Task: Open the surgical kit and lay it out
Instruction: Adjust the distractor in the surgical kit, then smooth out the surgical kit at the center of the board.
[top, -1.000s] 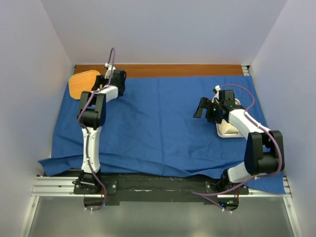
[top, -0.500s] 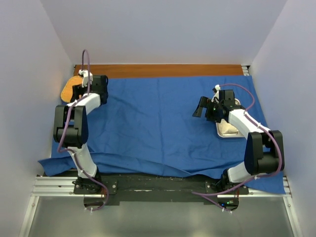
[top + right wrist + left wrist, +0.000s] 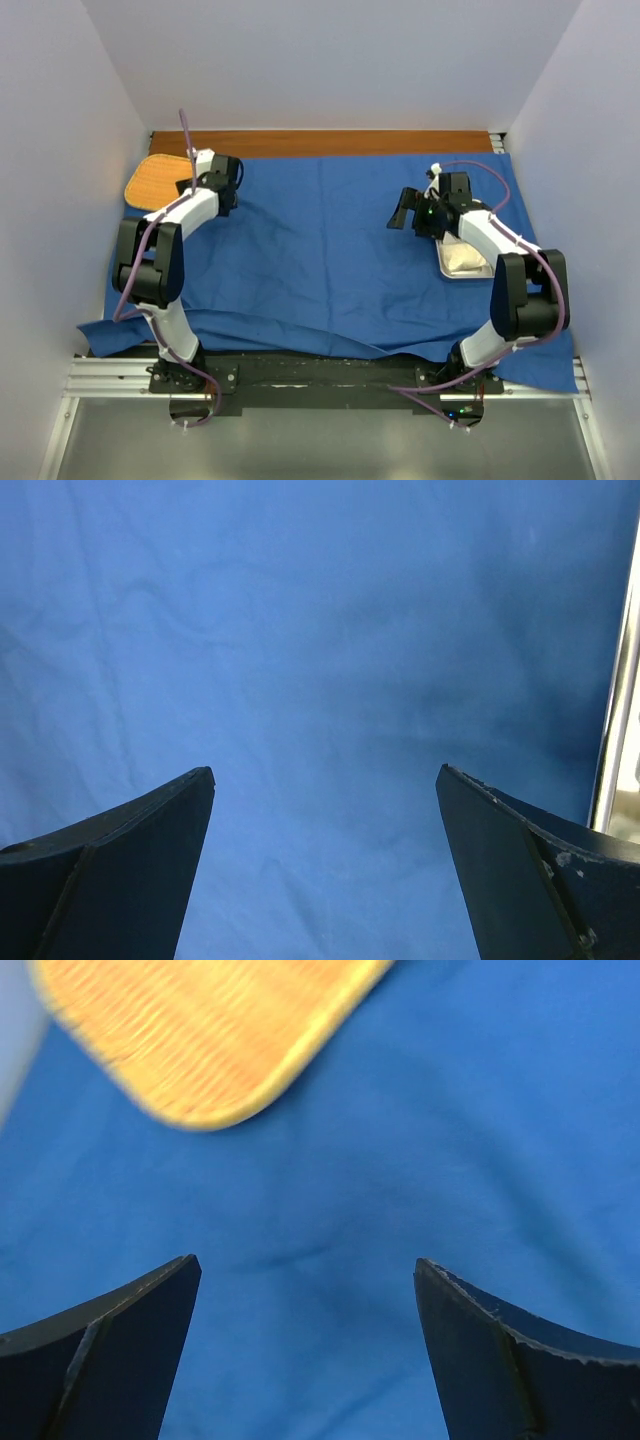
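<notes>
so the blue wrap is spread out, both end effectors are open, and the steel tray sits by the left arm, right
Not quite. The steel tray sits by the right arm, as the top external view shows; what lies by the left arm is the orange mat. The rest holds: the blue wrap is spread out, and the left end effector and right end effector are both open.

The cloth wrap (image 3: 320, 250) lies spread over the counter (image 3: 320, 142). The mat (image 3: 155, 180) sits at its far left corner (partly on it), and the tray (image 3: 465, 277) rests on its right side.
</notes>
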`<move>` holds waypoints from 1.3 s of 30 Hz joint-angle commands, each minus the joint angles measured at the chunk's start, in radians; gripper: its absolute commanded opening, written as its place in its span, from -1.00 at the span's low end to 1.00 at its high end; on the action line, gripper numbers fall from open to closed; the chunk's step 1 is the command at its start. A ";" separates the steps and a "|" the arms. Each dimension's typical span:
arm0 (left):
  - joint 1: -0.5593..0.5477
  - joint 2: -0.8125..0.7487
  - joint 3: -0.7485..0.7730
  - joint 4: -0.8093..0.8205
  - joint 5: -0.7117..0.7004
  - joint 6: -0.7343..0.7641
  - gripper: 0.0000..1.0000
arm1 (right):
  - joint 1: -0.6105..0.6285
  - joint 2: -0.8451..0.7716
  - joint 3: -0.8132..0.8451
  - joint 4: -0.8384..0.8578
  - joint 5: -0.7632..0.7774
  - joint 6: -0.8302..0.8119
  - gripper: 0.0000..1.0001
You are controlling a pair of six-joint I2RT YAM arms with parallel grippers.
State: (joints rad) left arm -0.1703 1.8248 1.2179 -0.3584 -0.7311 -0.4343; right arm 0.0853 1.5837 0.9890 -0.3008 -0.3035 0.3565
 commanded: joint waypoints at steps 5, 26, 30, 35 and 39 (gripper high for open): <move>0.006 0.086 0.169 -0.043 0.303 -0.015 0.91 | 0.103 0.074 0.198 -0.078 0.171 -0.109 0.97; 0.066 0.232 0.101 -0.099 0.404 -0.066 0.93 | 0.225 0.387 0.339 -0.231 0.391 -0.149 0.96; 0.095 0.316 0.178 -0.132 0.435 -0.089 0.93 | 0.223 0.501 0.456 -0.282 0.428 -0.151 0.97; 0.110 0.464 0.386 -0.201 0.441 -0.089 0.91 | 0.208 0.633 0.617 -0.357 0.432 -0.149 0.96; 0.111 0.571 0.566 -0.260 0.461 -0.083 0.86 | 0.188 0.735 0.767 -0.393 0.412 -0.148 0.96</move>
State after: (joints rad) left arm -0.0719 2.2135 1.6829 -0.5259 -0.2840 -0.5144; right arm 0.3016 2.1689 1.6714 -0.7193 0.0952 0.2016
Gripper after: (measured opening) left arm 0.941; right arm 0.984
